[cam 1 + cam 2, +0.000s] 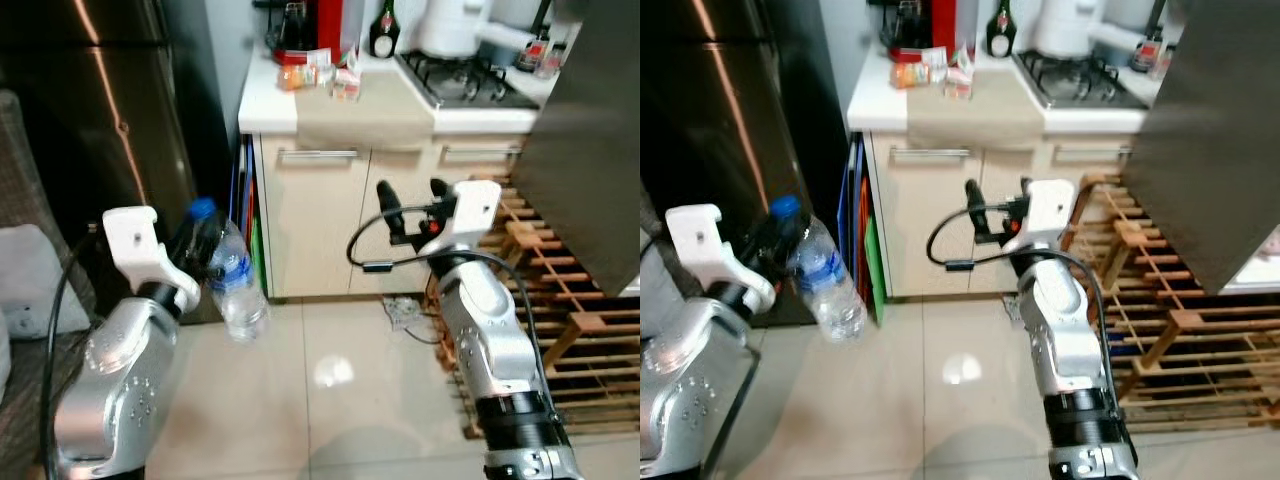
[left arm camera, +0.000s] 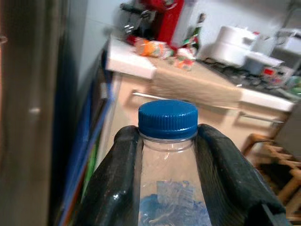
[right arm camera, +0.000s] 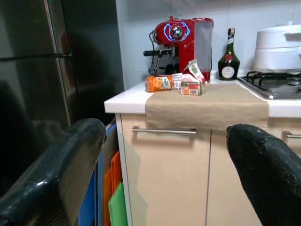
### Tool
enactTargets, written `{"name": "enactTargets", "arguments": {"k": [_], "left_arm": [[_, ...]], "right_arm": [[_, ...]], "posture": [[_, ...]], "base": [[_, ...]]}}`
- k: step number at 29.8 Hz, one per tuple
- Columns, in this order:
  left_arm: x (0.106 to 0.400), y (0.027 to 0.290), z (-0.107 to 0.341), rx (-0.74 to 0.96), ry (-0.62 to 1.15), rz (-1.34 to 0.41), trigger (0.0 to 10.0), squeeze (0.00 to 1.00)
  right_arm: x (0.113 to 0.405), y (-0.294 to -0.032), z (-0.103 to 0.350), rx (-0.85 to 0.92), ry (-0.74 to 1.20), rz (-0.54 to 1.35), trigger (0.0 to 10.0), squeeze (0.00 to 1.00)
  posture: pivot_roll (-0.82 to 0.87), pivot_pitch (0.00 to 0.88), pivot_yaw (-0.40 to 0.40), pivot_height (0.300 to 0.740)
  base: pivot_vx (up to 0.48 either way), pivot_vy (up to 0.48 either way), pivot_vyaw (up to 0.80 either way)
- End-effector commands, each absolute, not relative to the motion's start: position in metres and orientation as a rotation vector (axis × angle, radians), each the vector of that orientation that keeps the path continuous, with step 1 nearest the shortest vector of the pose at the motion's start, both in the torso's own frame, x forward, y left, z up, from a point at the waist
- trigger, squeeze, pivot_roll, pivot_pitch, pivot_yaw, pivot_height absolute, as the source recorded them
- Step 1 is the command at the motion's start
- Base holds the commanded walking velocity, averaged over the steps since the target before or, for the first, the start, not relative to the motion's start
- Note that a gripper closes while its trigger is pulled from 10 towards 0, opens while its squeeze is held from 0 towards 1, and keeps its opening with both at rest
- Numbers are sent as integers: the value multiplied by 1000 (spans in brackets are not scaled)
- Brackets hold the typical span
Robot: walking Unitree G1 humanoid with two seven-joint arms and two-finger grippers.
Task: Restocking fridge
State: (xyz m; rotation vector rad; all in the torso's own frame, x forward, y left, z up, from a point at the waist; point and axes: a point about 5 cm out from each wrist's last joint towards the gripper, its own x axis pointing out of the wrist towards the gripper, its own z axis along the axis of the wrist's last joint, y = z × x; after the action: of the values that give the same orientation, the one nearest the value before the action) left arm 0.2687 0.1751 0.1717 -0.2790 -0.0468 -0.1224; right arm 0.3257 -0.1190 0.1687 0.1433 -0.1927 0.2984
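My left gripper (image 1: 200, 245) is shut on a clear plastic water bottle (image 1: 232, 282) with a blue cap (image 2: 168, 118), held by the neck and tilted over the floor. The left wrist view shows both black fingers (image 2: 115, 181) clamping it just under the cap. The tall dark fridge (image 1: 100, 110) stands shut at the left, just beyond the bottle. My right gripper (image 1: 412, 203) is raised in front of the cream cabinet (image 1: 340, 215), open, with nothing between its fingers (image 3: 51, 174).
A white counter (image 1: 330, 100) holds a red coffee machine (image 3: 181, 40), small juice cartons (image 3: 190, 84), a dark bottle (image 3: 229, 59) and a gas hob (image 1: 465, 80). A wooden pallet rack (image 1: 560, 310) lies at the right. Coloured boards (image 1: 862, 235) stand between fridge and cabinet. Tiled floor (image 1: 330, 390) lies ahead.
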Motion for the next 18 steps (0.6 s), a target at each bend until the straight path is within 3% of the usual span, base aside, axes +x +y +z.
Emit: {"name": "enactTargets", "arguments": {"k": [1, 18], "left_arm": [[269, 161, 189, -299, -121, -183, 10000, 0], [271, 157, 187, -276, -118, -208, 10000, 0]], "right_arm": [[325, -129, 163, 130, -172, 268, 10000, 0], [317, -142, 147, 54, -145, 231, 10000, 0]], "posture": [[-35, 0, 3, 740], [-55, 0, 16, 740]], "base": [[0, -465, 0], [0, -465, 0]]}}
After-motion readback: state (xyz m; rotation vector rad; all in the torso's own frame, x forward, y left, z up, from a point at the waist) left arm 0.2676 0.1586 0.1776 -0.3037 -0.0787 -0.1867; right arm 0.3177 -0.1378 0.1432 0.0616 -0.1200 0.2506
